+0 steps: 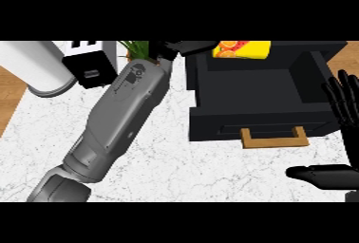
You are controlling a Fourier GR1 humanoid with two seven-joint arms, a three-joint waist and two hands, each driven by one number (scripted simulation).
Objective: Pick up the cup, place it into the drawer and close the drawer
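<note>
Cup: the yellow cup printed with orange fruit slices (pixel 242 49) is at the counter's far edge, at the back rim of the drawer. Whether it hangs over the rim or rests on it, I can't say.
Left robot hand: your left robot hand (pixel 179 47) is stretched right up to the far edge, just beside the cup's left end. Holding or only touching? Can't tell from here, so treat the grip as unconfirmed.
Drawer: the black open drawer (pixel 259 126) sits toward the counter's right edge, pulled out toward you, with its light wooden handle (pixel 273 137) facing the near edge.
Step in hand: by my read, you're carrying the cup in over the drawer.
Do it well: bring the cup toward the near side until it's over the middle of the cavity, well inside all four walls. Then lower it before you let go, because a release at the back rim risks it tipping out behind.
Watch: the green leafy plant (pixel 136 47) and the black-and-white appliance (pixel 91 64) sit beside your forearm, so draw back along the line you came in on.
Right robot hand: the right robot hand (pixel 342 104) rests released at the counter's right edge, fingers up, just beside the drawer. It looks well placed for the push on the front once the cup is down.
</note>
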